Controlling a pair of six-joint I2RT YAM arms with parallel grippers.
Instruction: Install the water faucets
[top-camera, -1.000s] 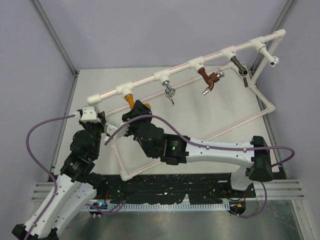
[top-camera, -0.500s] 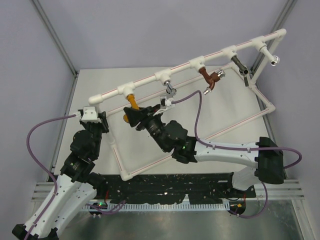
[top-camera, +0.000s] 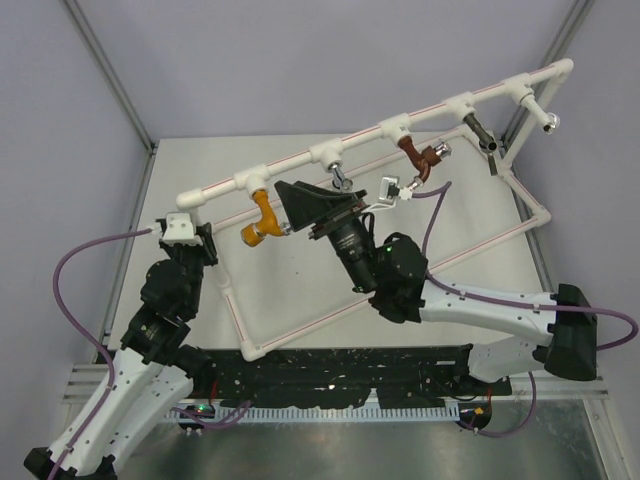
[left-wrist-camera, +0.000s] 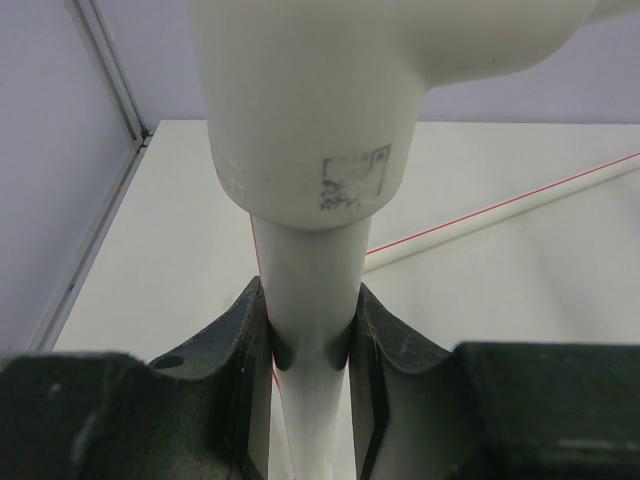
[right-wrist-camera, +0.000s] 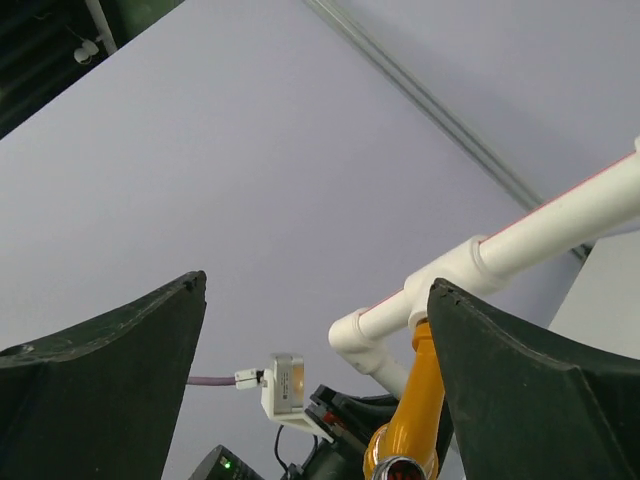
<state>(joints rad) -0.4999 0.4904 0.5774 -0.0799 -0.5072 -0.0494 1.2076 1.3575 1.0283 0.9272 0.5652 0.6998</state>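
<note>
Faucet (top-camera: 260, 214) hanging from the leftmost tee (top-camera: 247, 180), seemingly threaded in. Right gripper (top-camera: 287, 208) hovering just right of the tee, jaws gaping wide, gripping nothing. Left gripper (left-wrist-camera: 310, 345) clamping the pipe (left-wrist-camera: 312, 270) left of the tee. Likely mid-tightening; next: closing squarely on the faucet.

The left arm (top-camera: 160, 300) and right arm (top-camera: 480, 305) are black-and-white with looping purple cables (top-camera: 57, 280).
</note>
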